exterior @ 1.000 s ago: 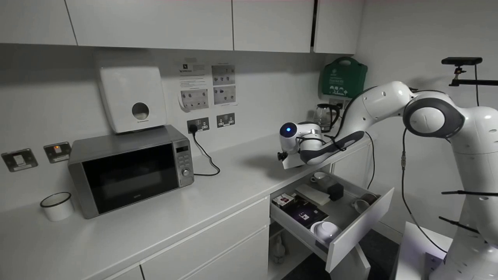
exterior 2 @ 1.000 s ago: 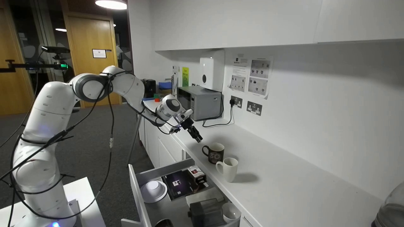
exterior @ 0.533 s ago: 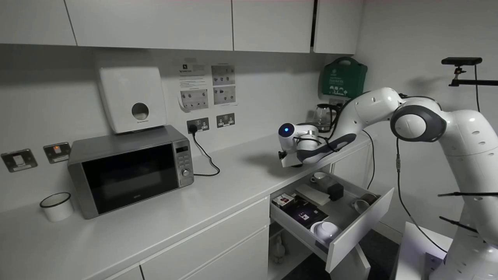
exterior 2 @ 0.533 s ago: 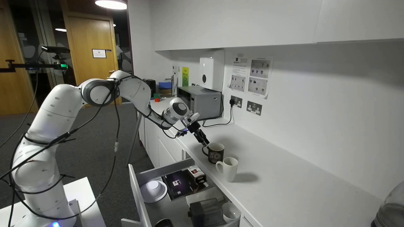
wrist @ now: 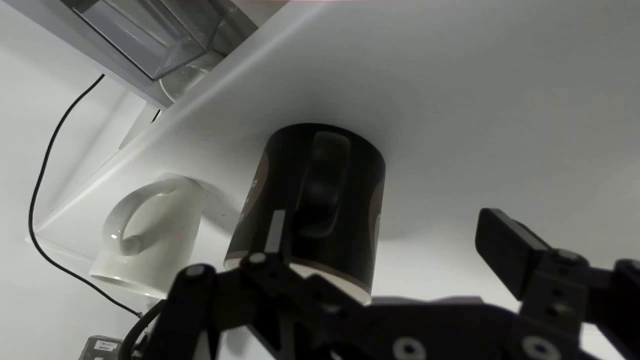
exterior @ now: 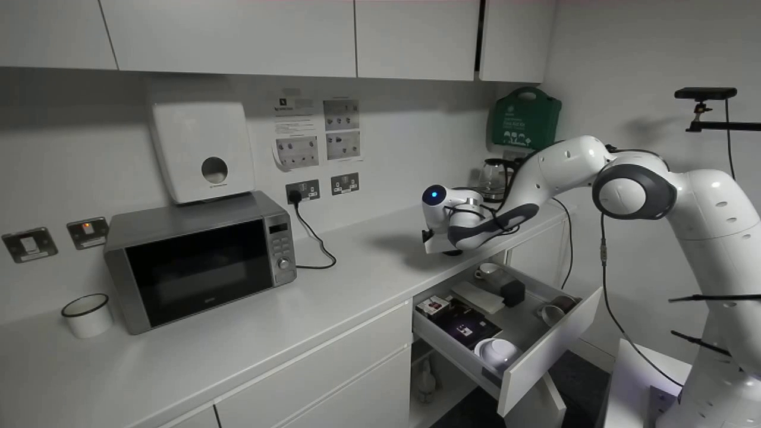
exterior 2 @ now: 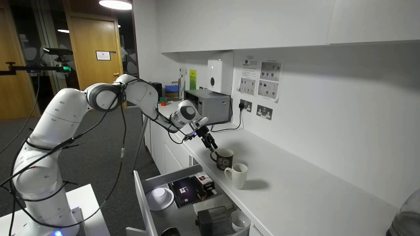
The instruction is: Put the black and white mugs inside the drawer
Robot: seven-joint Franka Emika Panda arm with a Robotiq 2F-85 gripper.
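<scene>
The black mug (exterior 2: 226, 161) stands upright on the counter, its pale rim nearest my camera in the wrist view (wrist: 357, 200). The plain white mug (exterior 2: 240, 177) stands close beside it, nearer the drawer side, and shows at left in the wrist view (wrist: 170, 230). My gripper (exterior 2: 213, 149) is tilted down at the black mug's rim and handle. Its jaws (wrist: 385, 230) are open and empty. One finger overlaps the black mug near its handle; the other is off to its side. I cannot tell if they touch. The drawer (exterior: 550, 356) is pulled open below. In an exterior view my wrist (exterior: 443, 229) hides both mugs.
The drawer holds a white bowl-like cup (exterior: 498, 353), a black flat box (exterior 2: 185, 190), a small box (exterior 2: 205, 180), a dark container (exterior 2: 215, 221) and a white cup (exterior 2: 239, 220). The microwave (exterior: 199, 261), a dark-rimmed white pot (exterior: 89, 318) and a glass kettle (exterior: 492, 178) stand on the counter.
My gripper has come down and forward over the counter to the black mug's rim and handle, with only slight motion in the last half second. Both mugs and the drawer have not moved.
</scene>
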